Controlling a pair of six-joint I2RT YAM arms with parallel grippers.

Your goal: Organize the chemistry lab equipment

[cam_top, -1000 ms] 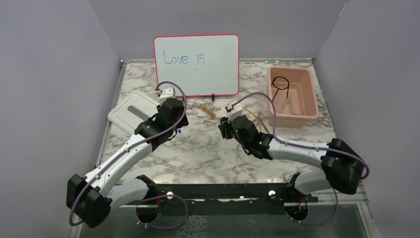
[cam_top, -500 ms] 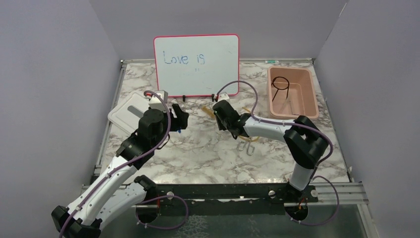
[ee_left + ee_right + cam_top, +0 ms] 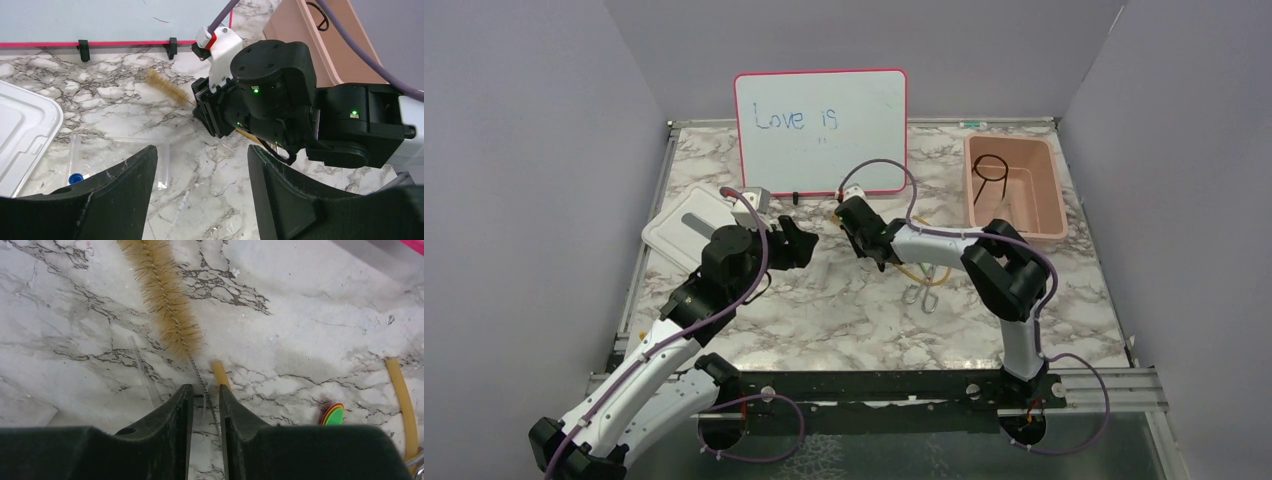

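A tan bristle brush [image 3: 162,295] with a twisted wire handle [image 3: 200,377] lies on the marble below the whiteboard. My right gripper [image 3: 206,395] is low over it, jaws a narrow gap apart with the wire between them and not pinched. My left gripper [image 3: 202,160] is wide open and empty over bare marble, facing the right gripper [image 3: 852,222]. A blue-capped clear container lies at its left. The amber tube [image 3: 400,395] and metal scissors [image 3: 921,292] lie right of the brush. The black wire ring [image 3: 991,168] is in the pink bin. The vial is out of view.
The pink bin [image 3: 1014,190] stands at the back right. The red-framed whiteboard [image 3: 820,130] stands at the back centre. The white lid [image 3: 686,228] lies at the left. A small green and red disc [image 3: 332,415] lies near the amber tube.
My right gripper has come down to the brush by the whiteboard. My left arm has drawn back and its gripper has turned right toward the centre.
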